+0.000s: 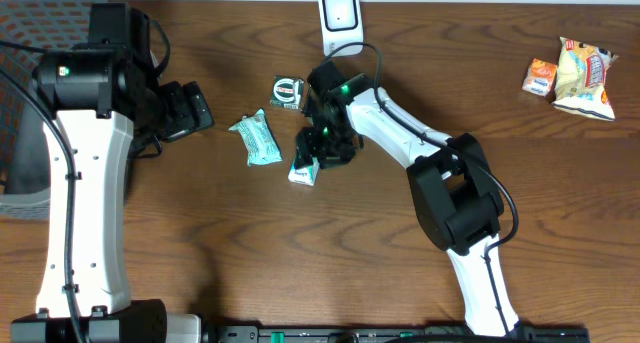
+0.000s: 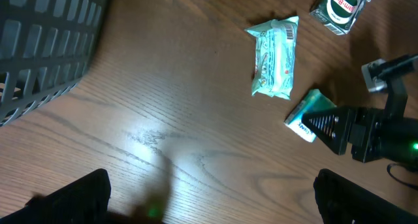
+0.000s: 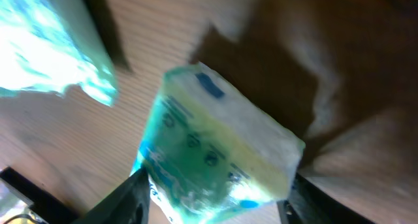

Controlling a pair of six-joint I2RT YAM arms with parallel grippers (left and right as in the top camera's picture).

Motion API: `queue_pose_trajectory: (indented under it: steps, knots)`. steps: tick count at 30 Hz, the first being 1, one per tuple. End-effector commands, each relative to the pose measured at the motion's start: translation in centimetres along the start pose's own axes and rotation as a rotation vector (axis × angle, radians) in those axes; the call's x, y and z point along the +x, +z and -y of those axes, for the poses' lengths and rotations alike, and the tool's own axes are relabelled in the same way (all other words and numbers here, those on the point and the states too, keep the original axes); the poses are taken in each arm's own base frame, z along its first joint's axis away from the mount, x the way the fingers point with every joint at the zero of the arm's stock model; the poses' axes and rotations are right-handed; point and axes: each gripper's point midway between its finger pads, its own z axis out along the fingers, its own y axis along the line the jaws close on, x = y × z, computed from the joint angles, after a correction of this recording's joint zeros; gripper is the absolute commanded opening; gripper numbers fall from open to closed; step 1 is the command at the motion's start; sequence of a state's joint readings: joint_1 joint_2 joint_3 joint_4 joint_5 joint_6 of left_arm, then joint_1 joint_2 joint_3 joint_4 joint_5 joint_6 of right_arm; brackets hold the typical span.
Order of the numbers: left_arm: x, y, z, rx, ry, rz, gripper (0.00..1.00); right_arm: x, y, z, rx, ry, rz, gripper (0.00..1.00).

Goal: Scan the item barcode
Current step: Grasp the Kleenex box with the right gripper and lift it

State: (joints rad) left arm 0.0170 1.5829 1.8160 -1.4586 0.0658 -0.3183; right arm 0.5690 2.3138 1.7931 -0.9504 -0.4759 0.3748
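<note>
Item: a small green-and-white plastic packet (image 1: 303,170) lies on the brown wooden table (image 1: 250,263), just left of centre in the overhead view.
Right gripper: the black right gripper (image 1: 320,151) stands over the packet with one finger on each side. The wrist view is too blurred to tell whether they press the packet or stand clear.
Neighbours: a teal-and-white wrapped bar (image 1: 257,138) lies just left of the packet, apart from it. A dark green pouch with a round label (image 1: 288,91) lies above.
Scanner: a white box-shaped barcode scanner (image 1: 340,18) stands at top centre.
Left gripper: the left gripper (image 2: 209,198) hangs wide open and empty at centre left, well apart from the packet.
Edges: a dark mesh basket (image 1: 20,43) is at upper left; an orange snack pack (image 1: 540,76) and a yellow-and-white one (image 1: 585,78) are at upper right.
</note>
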Motion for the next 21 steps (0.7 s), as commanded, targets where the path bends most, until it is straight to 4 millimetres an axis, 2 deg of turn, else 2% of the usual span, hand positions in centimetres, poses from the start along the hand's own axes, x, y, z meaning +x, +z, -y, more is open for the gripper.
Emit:
queue_pose_trajectory:
  steps: [1,6,9,15,21]
  knots:
    - [0.1,0.2,-0.1,-0.006,-0.015,-0.008,0.98,-1.1,-0.1,1.2,0.009,-0.027,0.033,0.59]
    - [0.1,0.2,-0.1,-0.006,-0.014,-0.008,0.98,-2.3,-1.2,2.8,-0.002,-0.094,0.066,0.58]
    - [0.1,0.2,-0.1,-0.006,-0.015,-0.008,0.98,-2.4,-1.8,3.6,-0.023,-0.073,0.058,0.57]
    - [0.1,0.2,-0.1,-0.006,-0.015,-0.008,0.98,-0.4,-3.0,0.4,-0.28,-0.068,-0.039,0.57]
    - [0.1,0.2,-0.1,-0.006,-0.014,-0.008,0.98,0.4,-2.6,-0.7,-0.293,0.044,-0.084,0.6]
